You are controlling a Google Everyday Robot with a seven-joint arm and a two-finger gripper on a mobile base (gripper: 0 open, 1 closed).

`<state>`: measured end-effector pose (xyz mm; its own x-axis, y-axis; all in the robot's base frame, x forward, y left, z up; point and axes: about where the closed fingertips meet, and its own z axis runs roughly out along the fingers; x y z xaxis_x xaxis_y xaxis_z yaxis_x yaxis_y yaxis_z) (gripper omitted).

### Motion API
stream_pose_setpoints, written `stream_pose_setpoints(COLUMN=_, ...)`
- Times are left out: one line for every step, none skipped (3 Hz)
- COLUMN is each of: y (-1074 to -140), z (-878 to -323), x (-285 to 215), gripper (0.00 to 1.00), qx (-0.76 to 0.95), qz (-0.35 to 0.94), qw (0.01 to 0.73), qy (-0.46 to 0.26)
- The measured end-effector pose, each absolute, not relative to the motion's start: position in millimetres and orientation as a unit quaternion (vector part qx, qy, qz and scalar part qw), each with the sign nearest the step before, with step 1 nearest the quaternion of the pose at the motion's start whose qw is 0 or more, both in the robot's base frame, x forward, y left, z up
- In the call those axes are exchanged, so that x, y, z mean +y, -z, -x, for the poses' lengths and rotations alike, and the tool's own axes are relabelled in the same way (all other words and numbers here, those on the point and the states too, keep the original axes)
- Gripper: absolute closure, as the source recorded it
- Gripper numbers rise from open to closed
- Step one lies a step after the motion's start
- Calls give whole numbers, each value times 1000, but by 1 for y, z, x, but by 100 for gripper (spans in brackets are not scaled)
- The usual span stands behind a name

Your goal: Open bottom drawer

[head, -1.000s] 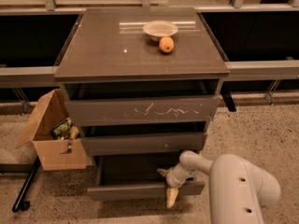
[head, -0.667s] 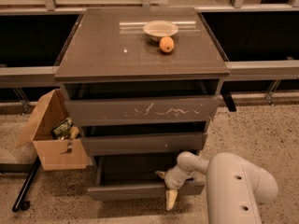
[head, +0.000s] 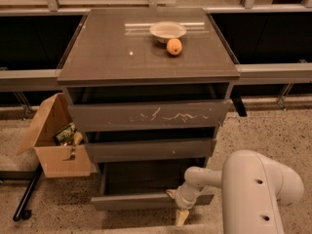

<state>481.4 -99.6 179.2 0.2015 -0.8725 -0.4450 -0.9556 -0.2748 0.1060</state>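
Note:
The bottom drawer (head: 131,201) of the dark grey-brown cabinet is pulled out, and its shallow grey inside (head: 146,179) shows. Its plain front is the lowest of three. My gripper (head: 179,206) is at the right part of that front's top edge, with one pale fingertip (head: 181,217) hanging down in front of it. My white arm (head: 253,189) reaches in from the lower right. The middle drawer (head: 151,149) and the scratched top drawer (head: 148,115) are each pulled out a little.
A white bowl (head: 167,31) and an orange (head: 174,47) sit on the cabinet top (head: 122,52). An open cardboard box (head: 53,143) with items stands on the floor left of the cabinet. A black pole (head: 27,194) lies by it. Speckled floor surrounds.
The arm has shifted slightly back. The bottom drawer stays pulled out about as before.

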Motion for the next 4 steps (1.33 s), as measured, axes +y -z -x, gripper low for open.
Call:
stream_pose_setpoints(y=-181, z=-457, x=-102, gripper=49, qx=589, qz=773, qw=82, qy=-220)
stream_pose_setpoints(y=-191, z=-457, x=-102, gripper=72, qx=589, qz=773, qw=82, qy=-220)
stream_pose_setpoints(y=-192, z=-459, x=-100, gripper=95, qx=589, qz=773, qw=82, qy=-220)
stream_pose_setpoints(y=-195, z=-450, x=-97, gripper=0, qx=582, qz=777, qw=89, qy=-225)
